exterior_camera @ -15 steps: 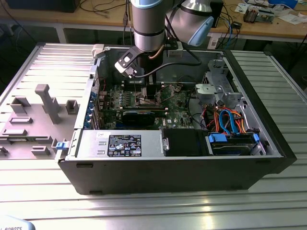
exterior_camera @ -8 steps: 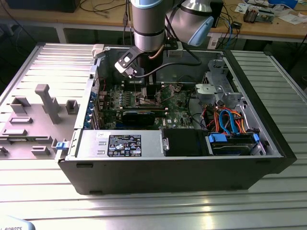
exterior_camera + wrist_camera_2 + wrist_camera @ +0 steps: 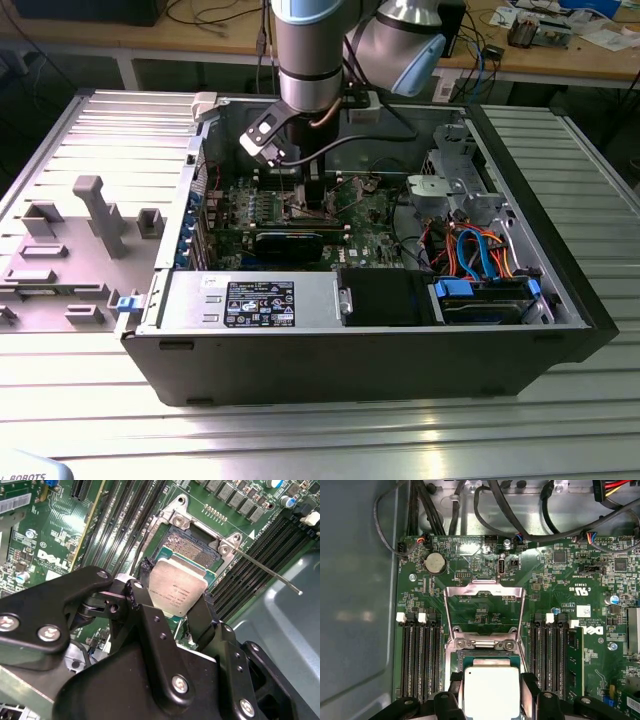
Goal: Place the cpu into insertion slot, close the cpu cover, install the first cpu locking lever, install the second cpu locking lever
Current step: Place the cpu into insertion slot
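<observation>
Right now the grey robot arm (image 3: 310, 60) is reaching down into the open black computer case (image 3: 350, 370), which is sitting on the ribbed metal desk (image 3: 300, 440). Its black jaws are clamping the small flat square cpu (image 3: 177, 587) with the silvery-grey top by two opposite edges. They are holding it just over the insertion slot (image 3: 192, 550), the square socket with a dark centre and silvery rim on the green motherboard (image 3: 560, 605). Whether the chip is touching the socket, I cannot tell.

The cpu cover (image 3: 485, 589), a thin square metal frame, is standing hinged open beyond the socket. A thin steel locking lever (image 3: 270, 573) is sticking out unlatched beside it.

To my eye the first step, the placing, is in hand and not finished. Seating the chip is calling for it to sit level and square to the socket rim before the jaws let go.
</observation>
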